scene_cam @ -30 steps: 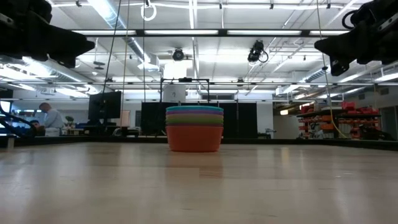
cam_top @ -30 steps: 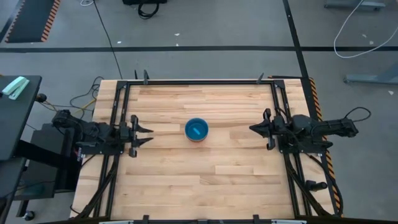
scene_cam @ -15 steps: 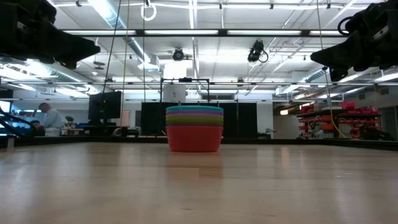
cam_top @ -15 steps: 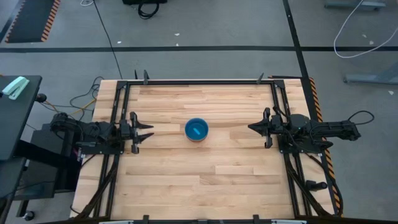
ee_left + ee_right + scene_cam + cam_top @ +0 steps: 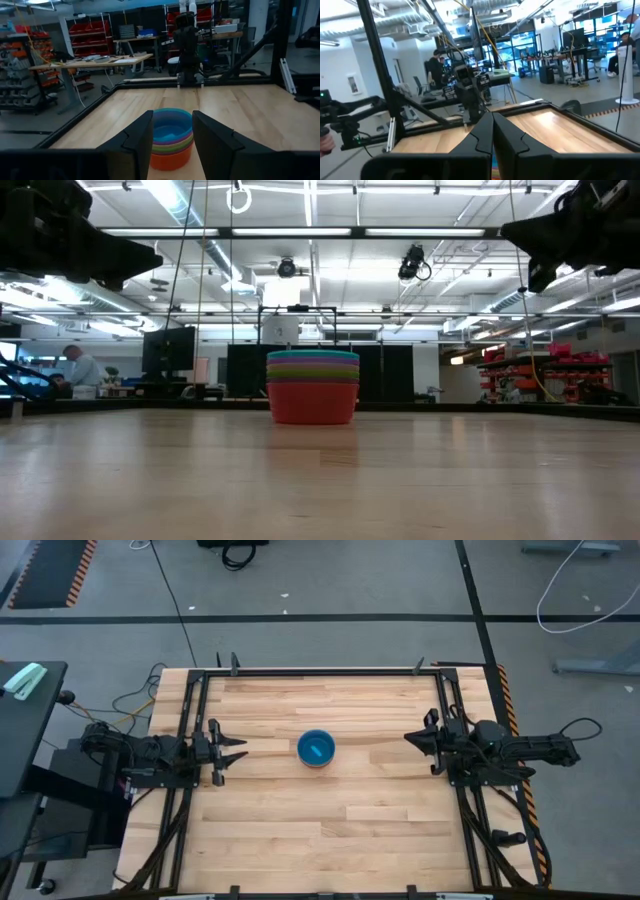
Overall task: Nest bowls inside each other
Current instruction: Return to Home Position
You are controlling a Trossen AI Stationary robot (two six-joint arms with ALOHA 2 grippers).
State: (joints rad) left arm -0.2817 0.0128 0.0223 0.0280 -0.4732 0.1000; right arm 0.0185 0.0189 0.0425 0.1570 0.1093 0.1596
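The bowls [image 5: 316, 749] stand nested in one stack at the middle of the table. Blue is innermost on top and orange is at the bottom, its base on the wood [image 5: 312, 388]. My left gripper [image 5: 238, 751] hovers open near the table's left edge, level and pointing at the stack, which shows between its fingers [image 5: 171, 137]. My right gripper [image 5: 410, 737] hovers shut near the right edge, raised high [image 5: 510, 228] and pointing toward the stack; its fingers [image 5: 492, 125] hide the stack in the right wrist view.
Black frame rails run along the table's left edge [image 5: 185, 770] and right edge [image 5: 460, 790]. Bare wood [image 5: 330, 830] lies all around the stack. A person [image 5: 76, 366] sits in the room beyond the table, and other people [image 5: 438, 61] stand behind it.
My right gripper has risen higher above the table and drawn back slightly toward the right edge, staying shut. The stack of bowls has not moved.
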